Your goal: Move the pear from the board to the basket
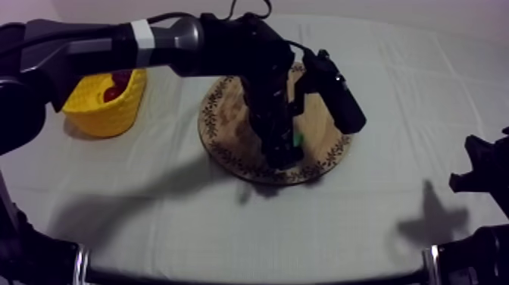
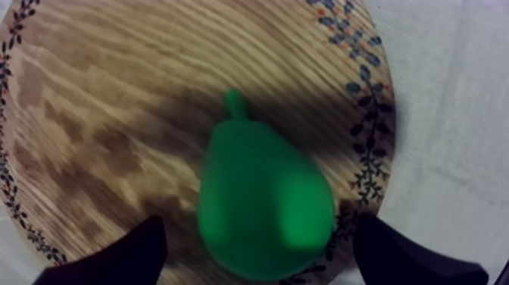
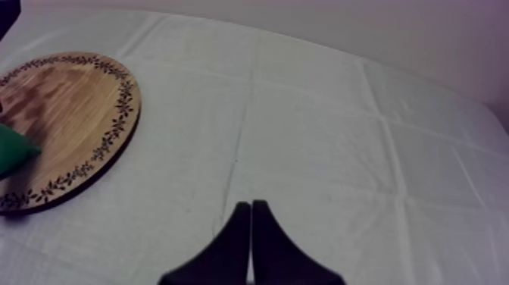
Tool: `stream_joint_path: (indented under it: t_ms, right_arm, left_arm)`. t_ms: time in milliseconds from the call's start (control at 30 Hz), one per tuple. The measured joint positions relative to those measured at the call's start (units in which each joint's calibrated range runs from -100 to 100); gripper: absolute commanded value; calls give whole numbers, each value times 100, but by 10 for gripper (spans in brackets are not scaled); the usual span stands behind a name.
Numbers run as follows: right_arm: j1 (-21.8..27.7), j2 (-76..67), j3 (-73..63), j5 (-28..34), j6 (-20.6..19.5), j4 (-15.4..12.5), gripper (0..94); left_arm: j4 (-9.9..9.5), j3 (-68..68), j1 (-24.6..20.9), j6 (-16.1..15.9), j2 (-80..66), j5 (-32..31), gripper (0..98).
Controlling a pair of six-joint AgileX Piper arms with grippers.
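Black fingers [image 2: 140,254] of my left pincer [image 2: 257,236] are standing spread, one on each side of the glossy green toy pear [image 2: 261,201], which is lying on its side on the round wooden board with a patterned rim [image 2: 91,98], close to the board's rim. The pear's long axis is running from the fat end between the fingers to the stem, which is pointing towards the board's middle, so the fingers are set across its belly; whether they are touching it I cannot tell. From above, the left arm is reaching over the board, making it much the nearer arm. My right pincer [image 3: 251,206], pressed together into a wedge, is resting over the cloth-covered tabletop [image 3: 326,129], well apart from the board. A yellow woven basket [image 1: 106,110] is sitting beside the board on the left arm's side, with a small red fruit [image 1: 115,89] already inside. Only the basket's wall, I judge, is calling for a lift.
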Motion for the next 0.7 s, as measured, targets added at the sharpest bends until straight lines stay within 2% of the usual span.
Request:
stream_joint_path:
  t_ms: [333, 700]
  right_arm:
    - [0, 0, 0, 9, 0, 0, 5]
    - [0, 0, 0, 9, 0, 0, 5]
  left_arm:
    - [48, -367, 1, -55, 392, 183, 874]
    - [65, -915, 1, -102, 772, 651, 866]
